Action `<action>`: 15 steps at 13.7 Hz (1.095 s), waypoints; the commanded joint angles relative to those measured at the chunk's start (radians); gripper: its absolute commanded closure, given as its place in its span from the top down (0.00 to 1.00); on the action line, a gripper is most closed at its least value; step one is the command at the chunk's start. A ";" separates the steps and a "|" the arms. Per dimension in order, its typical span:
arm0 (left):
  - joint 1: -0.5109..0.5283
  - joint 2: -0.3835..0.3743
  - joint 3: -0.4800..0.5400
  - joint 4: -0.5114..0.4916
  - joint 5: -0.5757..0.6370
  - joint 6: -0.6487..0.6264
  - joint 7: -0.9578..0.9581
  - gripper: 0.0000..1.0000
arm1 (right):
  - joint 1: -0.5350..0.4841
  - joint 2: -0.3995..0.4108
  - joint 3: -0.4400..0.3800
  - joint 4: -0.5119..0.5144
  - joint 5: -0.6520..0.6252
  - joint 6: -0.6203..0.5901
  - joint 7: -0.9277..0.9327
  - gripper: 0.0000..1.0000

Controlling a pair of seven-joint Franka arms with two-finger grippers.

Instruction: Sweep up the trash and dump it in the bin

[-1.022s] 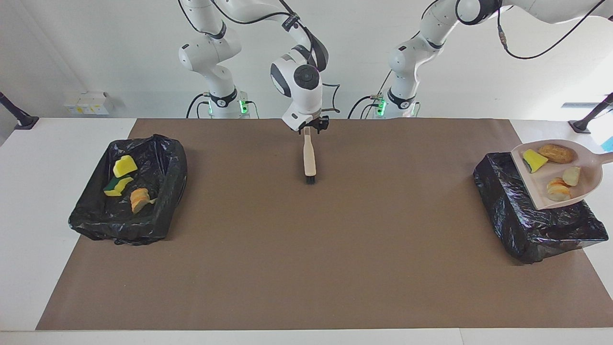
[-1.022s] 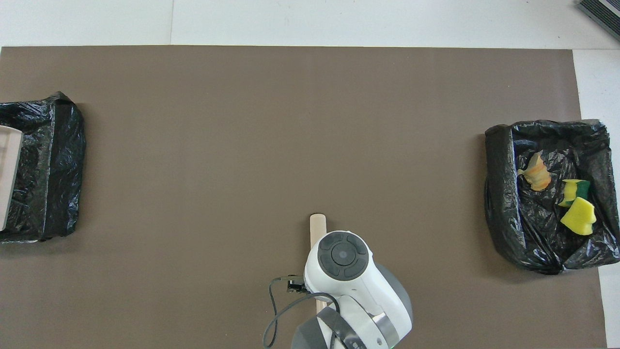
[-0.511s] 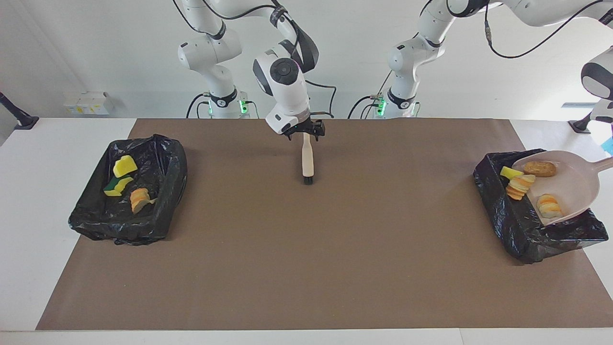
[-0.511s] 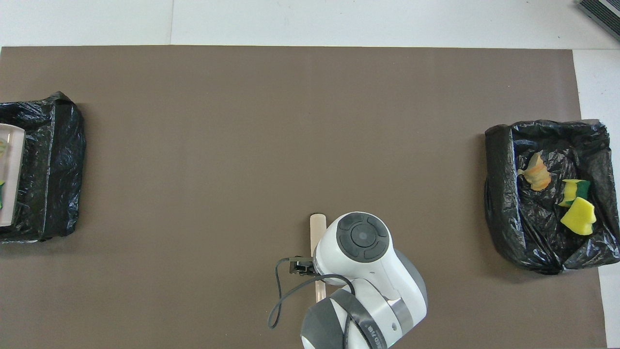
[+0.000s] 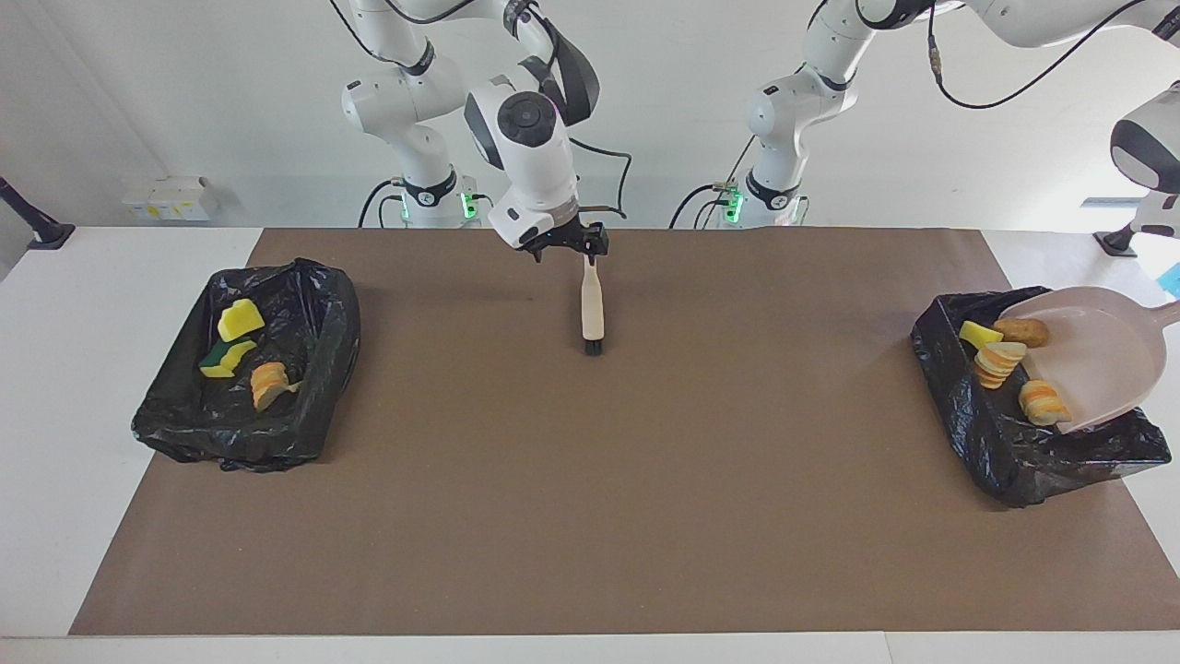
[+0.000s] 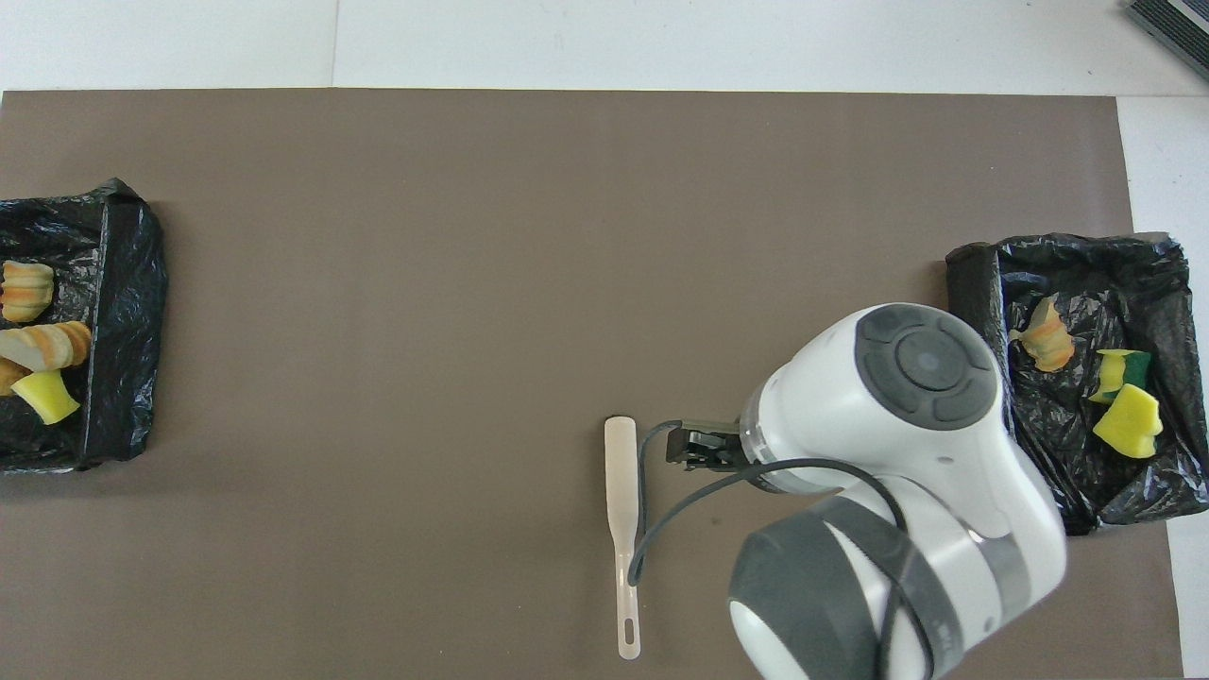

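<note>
The beige dustpan [image 5: 1102, 355] hangs tilted over the black-lined bin [image 5: 977, 433] at the left arm's end. Its handle runs out of the picture toward my left gripper, which stays out of sight. Trash slides off its lip into the bin: a yellow sponge piece [image 5: 979, 332], a brown lump [image 5: 1021, 330] and two orange-striped foam chunks [image 5: 998, 361] [image 5: 1042, 403]. The same trash [image 6: 47, 346] shows in the overhead view. The beige brush [image 5: 592, 309] [image 6: 621, 510] lies flat on the mat. My right gripper [image 5: 564, 245] [image 6: 694, 446] hangs open and empty above the mat, beside the brush's bristle end.
A second black-lined bin [image 5: 313, 406] [image 6: 973, 283] stands at the right arm's end, holding two yellow sponge pieces [image 5: 240, 319] [image 5: 226, 360] and an orange chunk [image 5: 269, 383]. A brown mat [image 5: 590, 516] covers the table between the bins.
The dustpan has tipped further and its trash has slid down into the bin. My right gripper has lifted off the brush handle and swung toward the right arm's end.
</note>
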 commanded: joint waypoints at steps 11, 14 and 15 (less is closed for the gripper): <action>-0.211 -0.120 -0.005 -0.045 -0.212 -0.268 -0.059 0.00 | -0.334 -0.099 0.008 0.085 -0.188 -0.079 -0.344 1.00; -0.233 -0.122 -0.005 -0.052 -0.397 -0.308 -0.063 0.00 | -0.377 -0.087 0.008 0.151 -0.190 -0.087 -0.396 1.00; -0.242 -0.126 -0.005 -0.058 -0.438 -0.316 -0.064 0.00 | -0.400 -0.079 0.006 0.174 -0.197 -0.089 -0.419 1.00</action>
